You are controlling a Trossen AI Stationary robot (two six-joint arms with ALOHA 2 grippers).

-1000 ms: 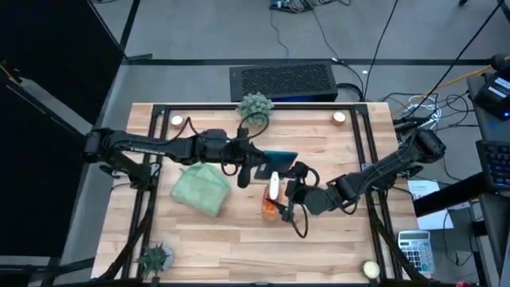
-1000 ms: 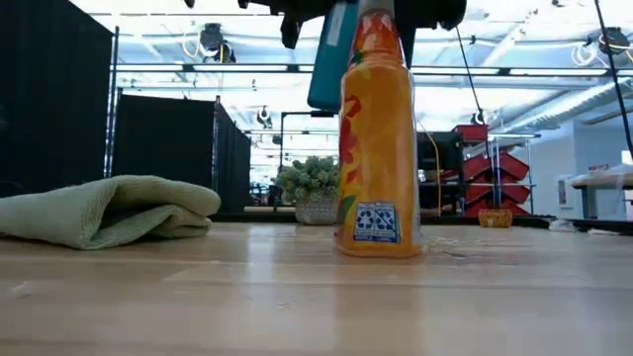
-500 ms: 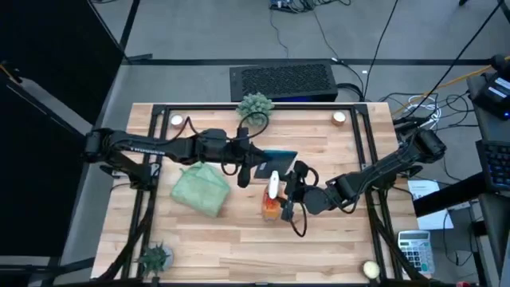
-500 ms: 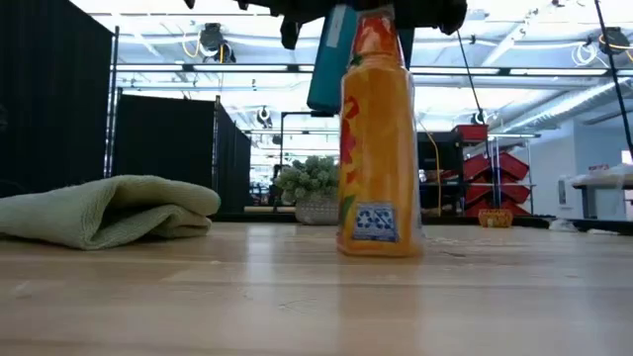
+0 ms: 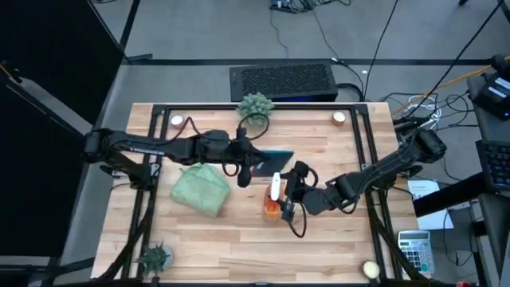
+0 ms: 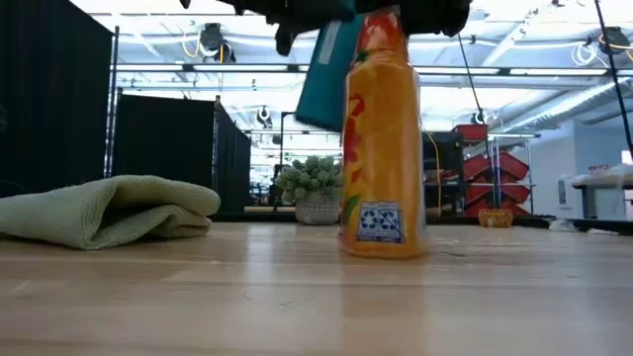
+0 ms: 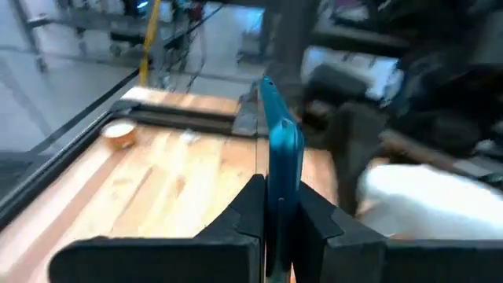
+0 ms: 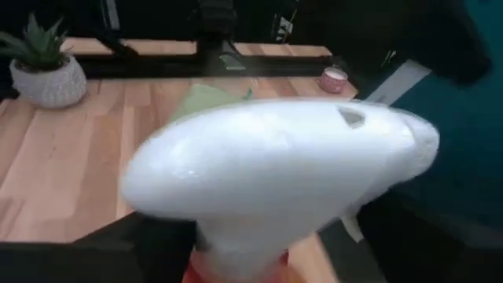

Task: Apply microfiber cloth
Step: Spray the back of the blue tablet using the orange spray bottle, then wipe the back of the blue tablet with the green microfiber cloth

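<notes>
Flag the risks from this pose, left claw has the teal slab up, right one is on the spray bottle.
1. The teal slab sits edge-on in the left claw, a thin grip; it could pivot or slip.
2. Right claw grips the tall orange spray bottle; it may tip.
3. The microfiber cloth lies untouched.

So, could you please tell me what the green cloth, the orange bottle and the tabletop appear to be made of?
The microfiber cloth looks like soft, matte fabric: it lies in thick, rounded folds. The orange bottle seems to be glossy plastic, with a printed label and a smooth white spray head. The table looks like pale wood planks, with visible grain and seams.
</notes>
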